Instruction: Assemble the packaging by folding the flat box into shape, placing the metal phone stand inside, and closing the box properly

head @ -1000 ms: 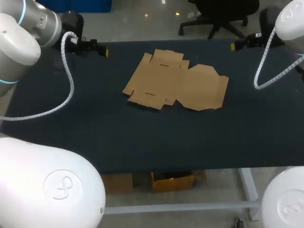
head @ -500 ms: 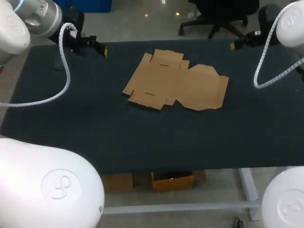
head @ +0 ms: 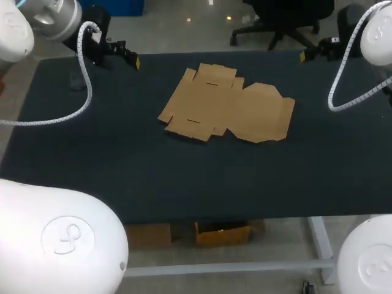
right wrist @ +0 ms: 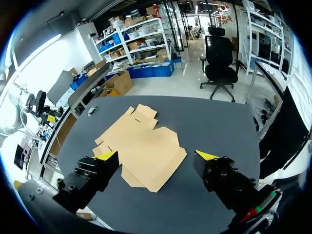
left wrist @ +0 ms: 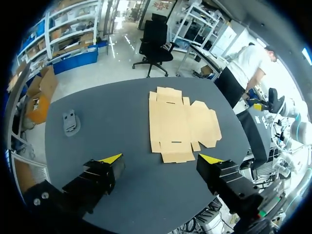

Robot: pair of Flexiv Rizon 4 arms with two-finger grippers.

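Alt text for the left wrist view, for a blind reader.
A flat, unfolded brown cardboard box lies on the dark table ahead of the open, empty left pincer. A small grey metal phone stand lies apart from it, nearer the table's edge.

Bright, even light falls from overhead onto my table [head: 122, 171], and its dark top takes it dully. The flat box [head: 226, 107] is evenly lit, with a faint shadow along its near edge. My left arm [head: 15, 37] shows a soft sheen on its white shell.
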